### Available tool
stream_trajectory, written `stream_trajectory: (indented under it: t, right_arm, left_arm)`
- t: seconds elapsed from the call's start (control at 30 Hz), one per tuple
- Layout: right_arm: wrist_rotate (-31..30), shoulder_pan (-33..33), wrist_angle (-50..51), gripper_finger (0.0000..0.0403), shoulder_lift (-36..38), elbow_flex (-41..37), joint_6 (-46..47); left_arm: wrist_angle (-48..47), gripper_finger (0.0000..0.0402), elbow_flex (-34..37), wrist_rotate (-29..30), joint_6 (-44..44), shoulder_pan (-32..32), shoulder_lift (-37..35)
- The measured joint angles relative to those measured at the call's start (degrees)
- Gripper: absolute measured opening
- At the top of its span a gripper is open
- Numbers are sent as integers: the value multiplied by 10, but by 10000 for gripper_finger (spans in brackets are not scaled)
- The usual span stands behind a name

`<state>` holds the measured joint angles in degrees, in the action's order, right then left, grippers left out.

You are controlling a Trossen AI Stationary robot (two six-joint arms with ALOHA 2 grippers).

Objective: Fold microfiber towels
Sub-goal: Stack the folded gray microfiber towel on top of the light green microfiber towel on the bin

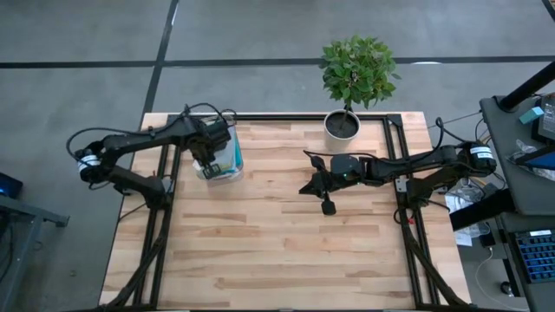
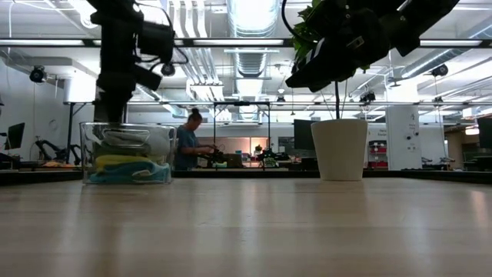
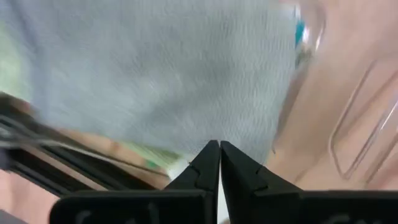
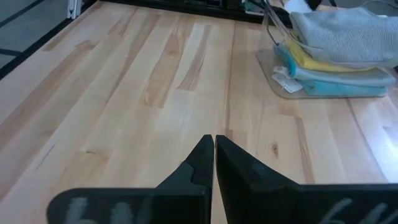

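- High view: left gripper point(image 1: 211, 152) over the clear bin point(image 1: 227, 168); fingers pressed together, empty.
- Right wrist view: stacked towels point(image 4: 339, 53) inside the bin; right gripper point(image 4: 214, 144) closed, empty, above the bare surface point(image 4: 143, 93).

Kind of place: a robotics lab or open industrial workspace.
Ceiling: exposed ducts point(image 2: 254, 65) and pipes with long strip lights point(image 2: 254, 42) across the top of the low view.
Floor: bare grey concrete point(image 1: 78, 35) with dark lines around the rig.
Work station: a pale wooden tabletop point(image 1: 277, 225) in a black metal frame point(image 1: 156, 234).
Background: benches with monitors point(image 2: 304, 138) and gear, where a person point(image 2: 187, 142) stands at centre left.
Right edge, high view: cables and equipment point(image 1: 525, 173).
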<state>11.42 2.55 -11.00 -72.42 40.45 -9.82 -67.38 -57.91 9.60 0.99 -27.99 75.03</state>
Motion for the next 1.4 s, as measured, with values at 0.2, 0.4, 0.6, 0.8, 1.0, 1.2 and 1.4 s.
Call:
stream_trajectory:
  t: [0.2,0.4,0.6,0.8,1.0,1.2,1.4]
  right_arm:
    - [0,0,-4,9,0,-3,-10]
    - [0,0,-5,9,0,-4,-18]
    - [0,0,-4,9,0,-5,-18]
    - [0,1,-5,9,0,-10,-18]
    - [0,10,-5,9,0,-14,-18]
    - [0,15,-5,9,0,-14,-18]
    - [0,16,-20,9,0,-25,-19]
  left_arm:
    - [80,0,-23,98,-58,-3,-3]
    - [269,0,7,89,-141,-30,15]
    - [292,0,14,113,-135,-52,54]
    - [287,0,42,136,-111,-54,75]
    - [275,0,36,141,-88,-41,63]
    - [273,0,16,145,-88,-26,9]
    - [209,0,31,38,-84,-20,-64]
